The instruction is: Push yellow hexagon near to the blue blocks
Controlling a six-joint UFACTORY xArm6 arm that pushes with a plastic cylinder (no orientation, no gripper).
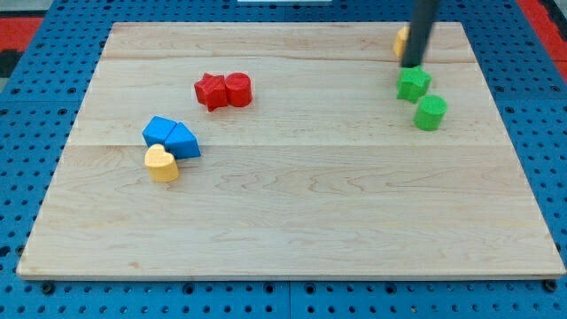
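Observation:
The yellow hexagon (401,41) sits near the view's top right, mostly hidden behind my rod. My tip (412,66) rests just below and right of it, right above the green star (413,84). The two blue blocks, a blue cube-like block (159,131) and a blue triangle (183,140), sit touching each other at the view's left. A yellow heart (161,163) touches them from below.
A red star (211,90) and a red cylinder (237,89) sit together at upper centre-left. A green cylinder (431,112) lies below right of the green star. The wooden board (292,221) ends close behind the hexagon at the top edge.

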